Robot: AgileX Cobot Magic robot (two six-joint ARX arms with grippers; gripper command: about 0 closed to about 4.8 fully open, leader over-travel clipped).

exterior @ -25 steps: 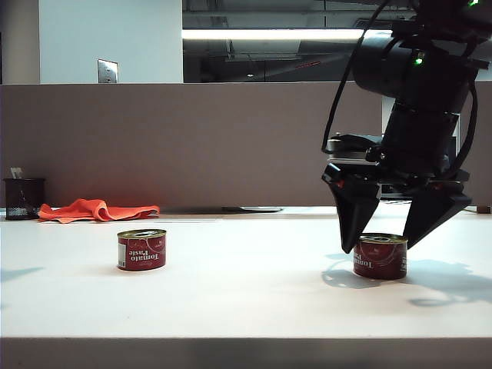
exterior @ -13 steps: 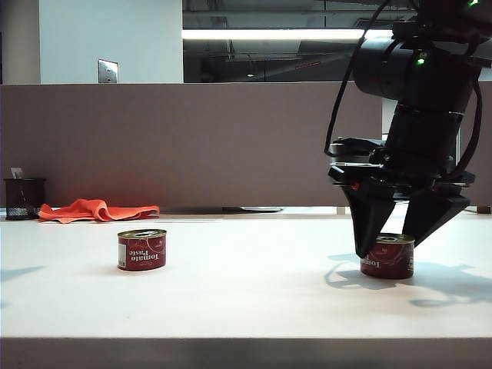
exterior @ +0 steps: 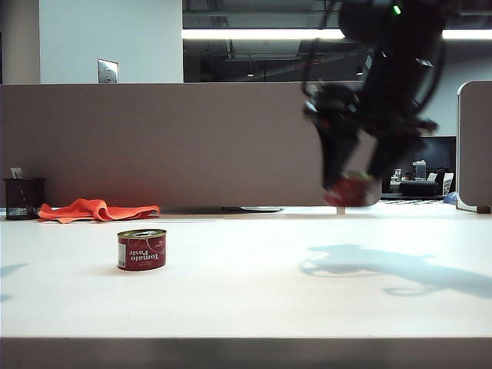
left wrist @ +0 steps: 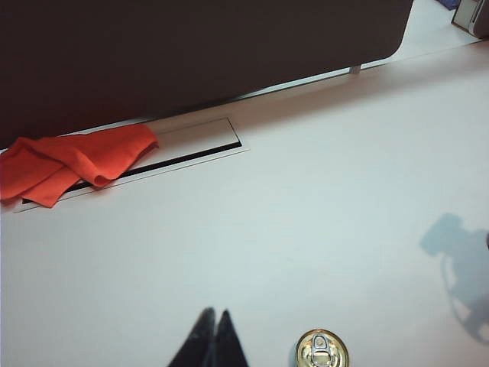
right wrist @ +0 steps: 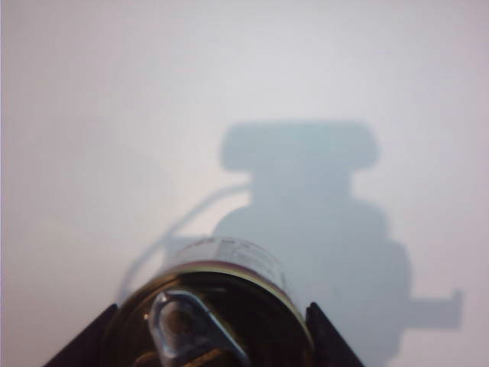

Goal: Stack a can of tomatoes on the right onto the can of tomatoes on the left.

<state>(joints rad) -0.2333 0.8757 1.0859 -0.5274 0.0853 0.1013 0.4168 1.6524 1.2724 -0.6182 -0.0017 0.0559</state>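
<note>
Orange cloth [exterior: 98,209] and a black cup [exterior: 23,198] sit far back by the divider. The left can [exterior: 141,249] stands upright, red with a gold lid. The right gripper [exterior: 354,188] grasps the blurred right can [exterior: 352,191] above the table [exterior: 246,300].

Left wrist view: the left gripper [left wrist: 210,340], pinched together, hangs high above the table.

Right wrist view: black fingers [right wrist: 330,340] flank the upright can [right wrist: 210,306] over its shadow.

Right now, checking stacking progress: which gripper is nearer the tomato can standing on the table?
Right. The left gripper, shut, hovers high up, well away from the standing can; the right gripper holds the other can aloft, far right.
</note>
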